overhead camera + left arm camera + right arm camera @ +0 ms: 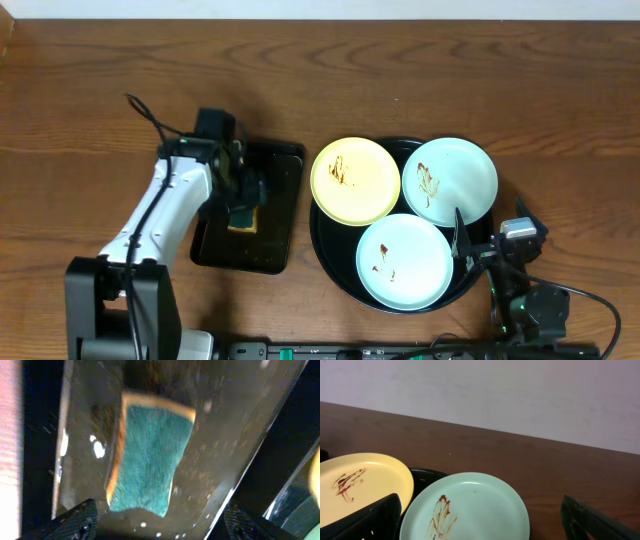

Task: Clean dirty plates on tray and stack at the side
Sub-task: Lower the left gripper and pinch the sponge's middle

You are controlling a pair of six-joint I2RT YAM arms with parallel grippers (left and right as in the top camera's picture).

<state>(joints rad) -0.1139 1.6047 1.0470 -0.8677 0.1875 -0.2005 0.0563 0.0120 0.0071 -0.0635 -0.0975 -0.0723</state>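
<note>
Fingers (80, 521) of our left gripper (161, 527) stand spread over the sponge (150, 455), pinching nothing; our right gripper (485, 521) gapes empty too. All three smeared plates (355, 180) lie on the round tray (327, 245). We risk skidding the sponge if we close off-centre.

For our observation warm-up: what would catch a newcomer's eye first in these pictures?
A yellow plate and two mint plates, all smeared brown, crowd the round black tray on the right. On the left, the left hand hovers open over a green sponge lying in a small rectangular tray.
</note>
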